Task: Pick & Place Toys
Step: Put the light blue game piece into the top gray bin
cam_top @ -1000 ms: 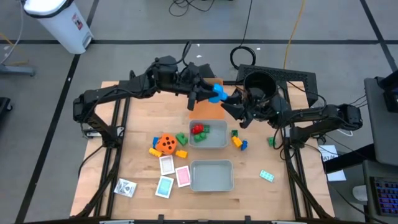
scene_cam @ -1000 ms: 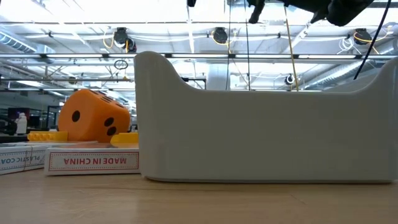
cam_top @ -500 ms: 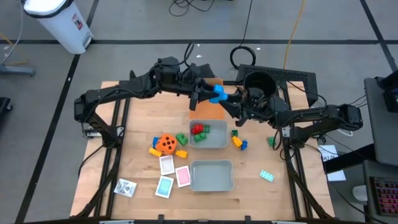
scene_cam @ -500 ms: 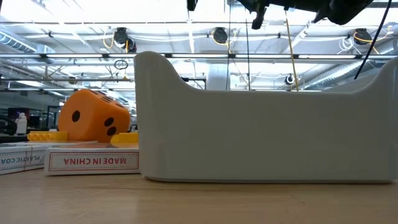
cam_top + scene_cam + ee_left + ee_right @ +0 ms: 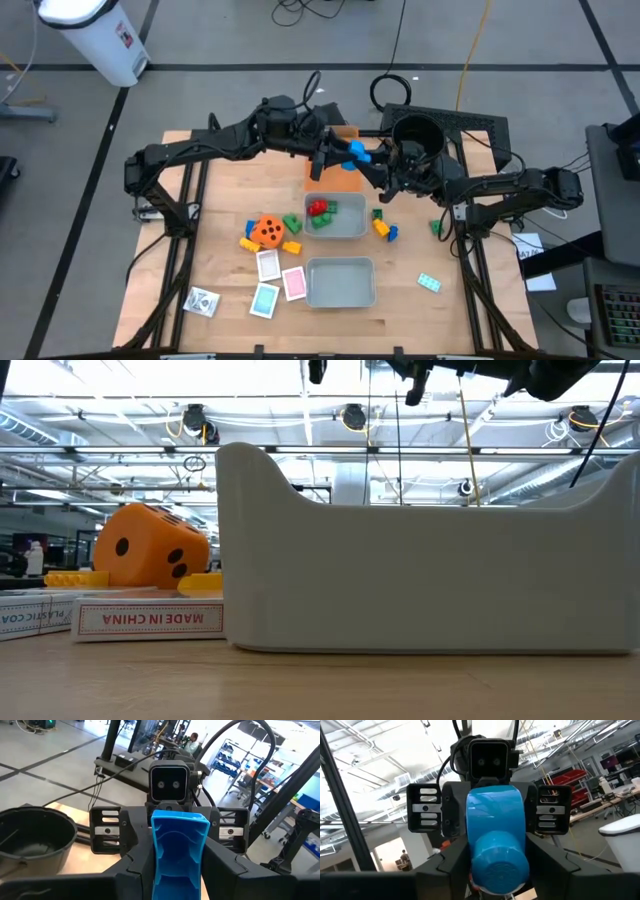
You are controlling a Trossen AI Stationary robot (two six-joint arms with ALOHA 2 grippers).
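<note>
Near edge of the surface (image 5: 215, 200): white card (image 5: 268, 265), pink card (image 5: 293, 283) and teal card (image 5: 264, 300) lie just left of the near grey tray (image 5: 340, 296). A teal brick (image 5: 429, 283) sits alone toward the right edge, w/ bare wood around it. Widest open room is the right part of the surface.

Mid-surface: orange die (image 5: 266, 230) w/ bricks touching it, just left of the far grey tray (image 5: 346, 232). That tray holds a red brick (image 5: 318, 208). Yellow and blue bricks (image 5: 383, 228) lie just right of it.

Far side: both arms meet in the air over the flat orange tray (image 5: 343, 180), beside the black pot (image 5: 415, 135) at the far edge.

Vs a sec ago: left arm has reached a bit further toward the right arm, and the right end effector (image 5: 372, 166) has closed in on it. Toys on the surface haven't moved.

Left end effector (image 5: 345, 153) pinches the blue toy (image 5: 355, 152). In both wrist views the toy sits between the two arms' cameras. Right end effector is at the toy's other end, prob. touching it. Can't tell if it's clamped or spread.
</note>
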